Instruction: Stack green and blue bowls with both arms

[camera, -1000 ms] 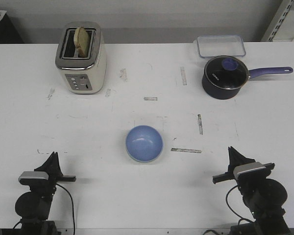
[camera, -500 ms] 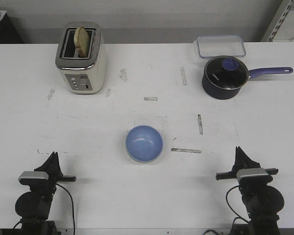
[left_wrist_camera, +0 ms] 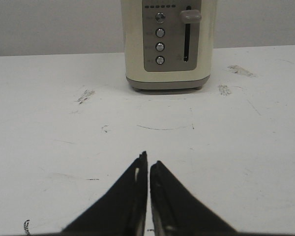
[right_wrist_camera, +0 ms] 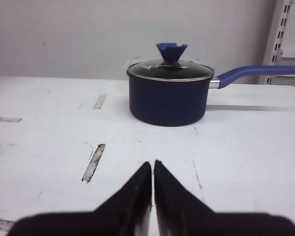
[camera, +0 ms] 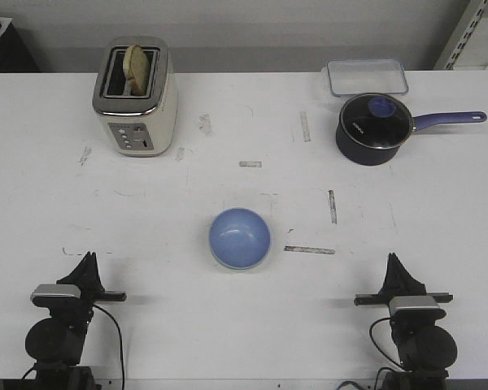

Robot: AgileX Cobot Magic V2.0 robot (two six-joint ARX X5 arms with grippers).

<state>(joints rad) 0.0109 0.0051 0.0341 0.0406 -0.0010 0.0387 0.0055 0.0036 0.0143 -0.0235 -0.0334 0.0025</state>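
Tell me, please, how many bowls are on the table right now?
1 clearly visible: the blue bowl, mid-table toward the front, between the two arms. A pale rim under it may be the green bowl nested below, but that cannot be confirmed.

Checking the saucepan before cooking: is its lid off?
No, the glass lid sits on the saucepan, its blue knob upright.

Lab: tape-marked white table (camera: pixel 439 211)

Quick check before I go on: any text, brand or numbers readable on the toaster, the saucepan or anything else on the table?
Nothing can be read.
Saucepan: a small white brand mark on its glass lid, too small and blurred to read.
Toaster: small markings beside its round buttons, too blurred to read.
Clear container and blue bowl: no text visible.
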